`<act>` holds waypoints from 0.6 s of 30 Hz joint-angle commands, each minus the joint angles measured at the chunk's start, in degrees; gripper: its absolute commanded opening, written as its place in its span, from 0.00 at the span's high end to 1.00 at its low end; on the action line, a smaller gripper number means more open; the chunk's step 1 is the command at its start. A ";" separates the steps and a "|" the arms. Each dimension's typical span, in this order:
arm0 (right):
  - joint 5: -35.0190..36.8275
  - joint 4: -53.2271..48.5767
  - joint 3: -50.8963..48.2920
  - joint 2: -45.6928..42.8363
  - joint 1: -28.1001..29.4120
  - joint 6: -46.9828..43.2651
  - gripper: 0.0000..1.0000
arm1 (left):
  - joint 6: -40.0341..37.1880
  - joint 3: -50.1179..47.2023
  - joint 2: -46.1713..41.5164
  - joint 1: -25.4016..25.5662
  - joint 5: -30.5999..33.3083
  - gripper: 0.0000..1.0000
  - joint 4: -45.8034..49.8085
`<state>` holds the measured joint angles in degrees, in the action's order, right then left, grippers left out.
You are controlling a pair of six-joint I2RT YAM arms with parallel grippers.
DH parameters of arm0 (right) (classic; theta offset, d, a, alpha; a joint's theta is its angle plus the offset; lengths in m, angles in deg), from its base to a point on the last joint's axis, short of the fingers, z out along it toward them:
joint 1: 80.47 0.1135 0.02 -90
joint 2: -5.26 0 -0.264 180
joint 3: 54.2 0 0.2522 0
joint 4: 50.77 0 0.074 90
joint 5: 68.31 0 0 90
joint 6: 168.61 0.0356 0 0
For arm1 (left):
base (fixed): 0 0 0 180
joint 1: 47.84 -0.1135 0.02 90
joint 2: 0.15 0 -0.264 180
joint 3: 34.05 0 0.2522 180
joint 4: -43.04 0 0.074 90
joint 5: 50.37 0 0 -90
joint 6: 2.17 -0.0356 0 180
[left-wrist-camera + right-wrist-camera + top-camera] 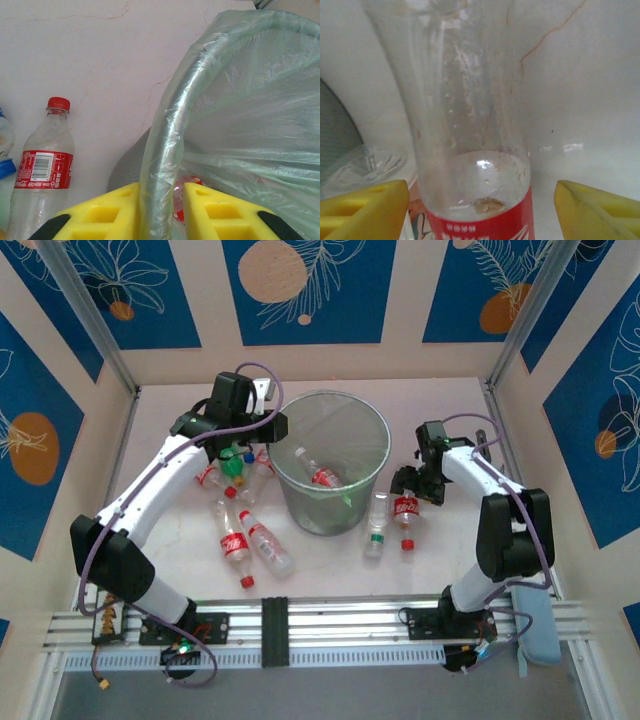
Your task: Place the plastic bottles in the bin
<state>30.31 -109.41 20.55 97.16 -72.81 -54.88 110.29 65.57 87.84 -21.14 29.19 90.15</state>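
The bin [372,430], a wire-mesh basket lined with a thin plastic bag, stands mid-table with a red-labelled bottle [322,476] inside. My left gripper [262,435] straddles its left rim [172,125]; the left finger touches the liner and a small gap shows beside the right finger [220,212]. My right gripper [408,487] hangs open over a red-labelled bottle [470,125] lying right of the bin, one yellow finger [365,210] wide on each side, neither touching it. Several more plastic bottles [250,540] lie left of the bin.
A clear green-capped bottle [376,525] lies beside the right gripper's bottle. A red-capped bottle [45,165] lies on the table just outside the bin by my left gripper. Patterned walls enclose the table on three sides.
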 commanded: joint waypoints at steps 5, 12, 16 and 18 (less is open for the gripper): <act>1.13 4.26 -3.13 3.56 0.43 1.63 0.25 | 1.16 -0.96 0.52 1.16 -1.60 0.72 -0.82; 2.51 5.65 -4.25 4.31 0.07 1.24 0.29 | 1.43 -1.03 0.36 1.13 -1.52 0.72 -1.26; 2.29 5.79 -4.74 3.31 -0.13 0.91 0.33 | 1.60 -1.65 0.43 1.16 -1.50 0.72 -1.74; 2.28 5.60 -4.82 3.20 -0.33 0.74 0.34 | 1.75 -1.93 0.39 1.24 -1.58 0.72 -2.05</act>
<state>32.08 -102.62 17.60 99.34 -73.33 -54.25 111.58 64.72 87.86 -21.10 29.17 88.86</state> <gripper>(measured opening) 0.661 0.279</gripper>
